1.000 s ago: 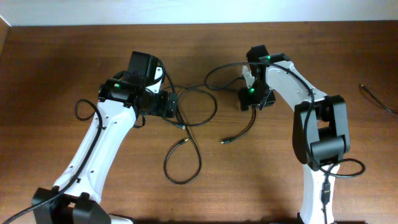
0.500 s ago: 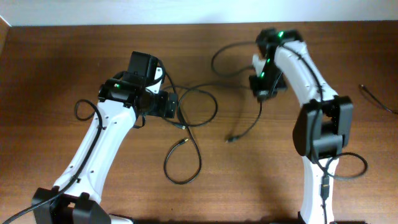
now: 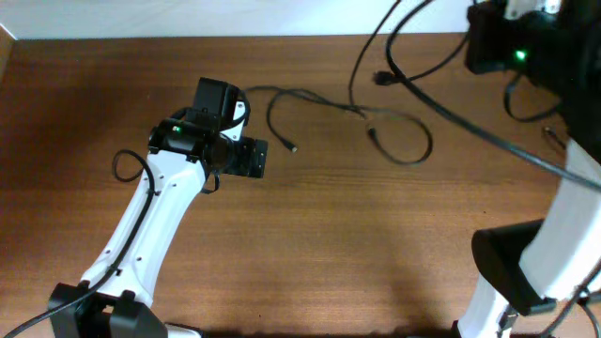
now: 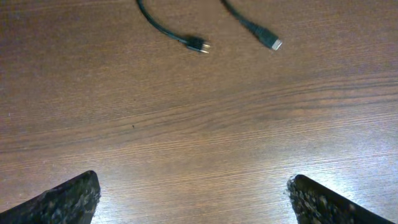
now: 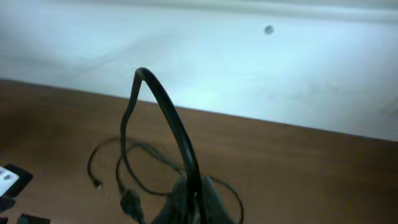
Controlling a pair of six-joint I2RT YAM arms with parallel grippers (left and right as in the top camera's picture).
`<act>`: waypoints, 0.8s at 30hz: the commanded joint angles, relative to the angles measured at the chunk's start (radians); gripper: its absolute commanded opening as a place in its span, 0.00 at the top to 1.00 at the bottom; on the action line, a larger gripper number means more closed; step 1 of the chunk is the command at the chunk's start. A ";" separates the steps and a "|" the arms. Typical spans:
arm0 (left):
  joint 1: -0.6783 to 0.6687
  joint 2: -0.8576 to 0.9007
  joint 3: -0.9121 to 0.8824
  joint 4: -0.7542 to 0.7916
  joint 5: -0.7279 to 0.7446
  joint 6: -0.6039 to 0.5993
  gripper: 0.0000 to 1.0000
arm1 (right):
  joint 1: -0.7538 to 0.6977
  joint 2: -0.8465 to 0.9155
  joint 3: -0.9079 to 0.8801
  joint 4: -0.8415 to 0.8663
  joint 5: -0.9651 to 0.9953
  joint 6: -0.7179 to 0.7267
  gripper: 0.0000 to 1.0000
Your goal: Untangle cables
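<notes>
The cables [image 3: 394, 127] lie as thin black cords on the far middle of the brown table [image 3: 329, 244]. One plug end [image 3: 293, 147] rests just right of my left gripper [image 3: 252, 158]. In the left wrist view two plug ends [image 4: 198, 45] [image 4: 273, 42] lie ahead of the left gripper [image 4: 194, 200], which is open and holds nothing. My right gripper [image 5: 198, 208] is raised high and shut on a cable [image 5: 163, 102] that arches up from its jaws. A plug [image 3: 382, 78] dangles from the lifted strand above the table.
The table's far edge meets a white wall [image 3: 282, 17]. Another thin black cord end [image 3: 554, 137] lies near the right edge. The raised right arm [image 3: 526, 47] and its thick wires cover the top right of the overhead view.
The right gripper shut on a cable and rose up and to the right, dragging the cables away from the left gripper and off the table's middle. The left arm stayed still.
</notes>
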State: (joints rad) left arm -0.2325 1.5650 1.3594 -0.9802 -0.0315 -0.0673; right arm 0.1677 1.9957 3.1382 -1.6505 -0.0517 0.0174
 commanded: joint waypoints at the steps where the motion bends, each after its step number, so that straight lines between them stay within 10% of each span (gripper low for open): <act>1: 0.002 -0.017 0.003 0.002 0.010 0.016 0.01 | -0.006 0.013 -0.005 -0.004 0.043 -0.002 0.96; 20: 0.002 -0.017 0.003 0.002 0.015 0.015 0.01 | -0.006 0.020 -0.112 -0.048 0.143 -0.003 0.96; 24: 0.001 -0.012 0.003 0.138 0.307 0.016 0.01 | -0.006 0.020 -0.111 -0.048 0.134 -0.002 0.96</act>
State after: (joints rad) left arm -0.2325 1.5650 1.3586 -0.9134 0.0311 -0.0669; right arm 0.1658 2.0151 3.0280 -1.6924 0.0765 0.0181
